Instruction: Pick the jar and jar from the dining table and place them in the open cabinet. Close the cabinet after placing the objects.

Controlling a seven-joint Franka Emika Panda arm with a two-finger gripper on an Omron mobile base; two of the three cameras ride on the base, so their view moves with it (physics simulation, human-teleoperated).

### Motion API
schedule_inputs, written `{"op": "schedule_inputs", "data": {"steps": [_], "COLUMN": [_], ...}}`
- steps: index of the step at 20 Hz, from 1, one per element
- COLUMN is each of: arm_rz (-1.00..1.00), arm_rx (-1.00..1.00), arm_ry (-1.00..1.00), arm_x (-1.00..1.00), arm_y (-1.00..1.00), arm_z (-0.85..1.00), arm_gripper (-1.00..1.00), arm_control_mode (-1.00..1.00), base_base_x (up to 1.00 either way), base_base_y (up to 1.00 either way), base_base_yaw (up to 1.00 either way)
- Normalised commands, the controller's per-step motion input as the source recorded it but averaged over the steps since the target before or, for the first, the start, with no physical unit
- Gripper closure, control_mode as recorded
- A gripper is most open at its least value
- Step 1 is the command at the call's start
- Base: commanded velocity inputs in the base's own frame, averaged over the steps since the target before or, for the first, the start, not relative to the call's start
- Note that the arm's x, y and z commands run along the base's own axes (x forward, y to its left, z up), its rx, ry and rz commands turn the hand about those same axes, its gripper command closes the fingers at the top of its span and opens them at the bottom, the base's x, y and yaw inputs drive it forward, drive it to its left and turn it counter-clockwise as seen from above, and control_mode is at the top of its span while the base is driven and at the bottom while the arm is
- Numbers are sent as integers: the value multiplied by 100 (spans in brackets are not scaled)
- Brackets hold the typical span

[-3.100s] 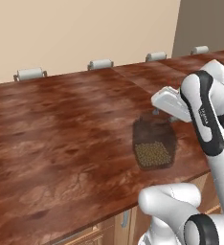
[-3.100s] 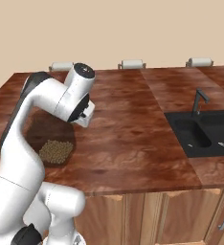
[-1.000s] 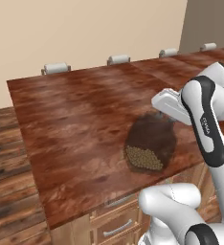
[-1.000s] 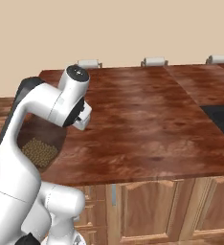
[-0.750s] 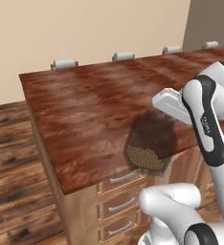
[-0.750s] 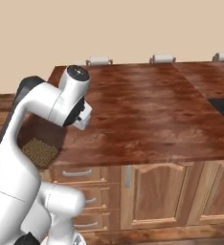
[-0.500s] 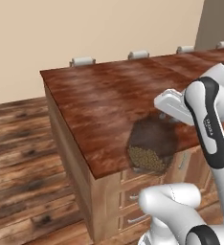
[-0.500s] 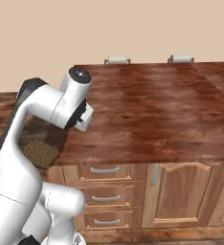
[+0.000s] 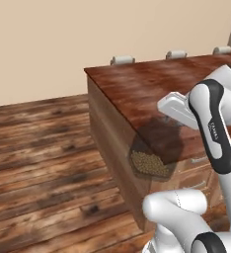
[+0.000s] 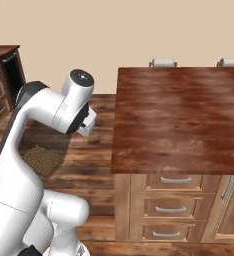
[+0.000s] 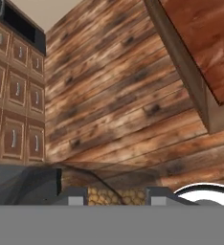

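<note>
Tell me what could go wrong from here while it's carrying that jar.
The jar of olive-yellow pellets hangs from the hand, out past the dining table and above the wood floor; a slip would likely drop it there. The table's corner sits close beside the jar, so a swing could knock it.

Rendered home kitchen. Large dining table [image 10: 181, 115] with glossy reddish-brown wood-grain top, doubling as island: mid-brown wooden drawers [image 10: 168, 200] with horizontal silver handles under its near edge. Pale grey chair backs [image 9: 122, 60] along far edge of top. Wood plank floor [image 9: 43, 163] in mixed browns. Plain beige wall [image 9: 88, 34] behind. Second run of brown panelled drawers [image 11: 16, 105] across floor, dark oven front [image 11: 20, 26] set beside them; same unit at left edge of right base view.
</note>
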Motion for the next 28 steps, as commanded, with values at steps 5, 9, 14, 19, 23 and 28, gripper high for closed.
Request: {"op": "schedule_inputs", "data": {"steps": [5, 9, 14, 19, 23, 28], "arm_rz": [0, 0, 0, 0, 0, 0], "arm_rx": [0, 0, 0, 0, 0, 0], "arm_ry": [0, 0, 0, 0, 0, 0], "arm_x": [0, 0, 0, 0, 0, 0], "arm_y": [0, 0, 0, 0, 0, 0], "arm_z": [0, 0, 0, 0, 0, 0], "arm_gripper": [100, 100, 100, 100, 100, 100], "arm_control_mode": [100, 100, 100, 100, 100, 100], "base_base_x": [12, 40, 89, 100, 100, 100], "base_base_y": [100, 100, 88, 0, 0, 9], "base_base_yaw": [1, 2, 0, 2, 0, 6]}}
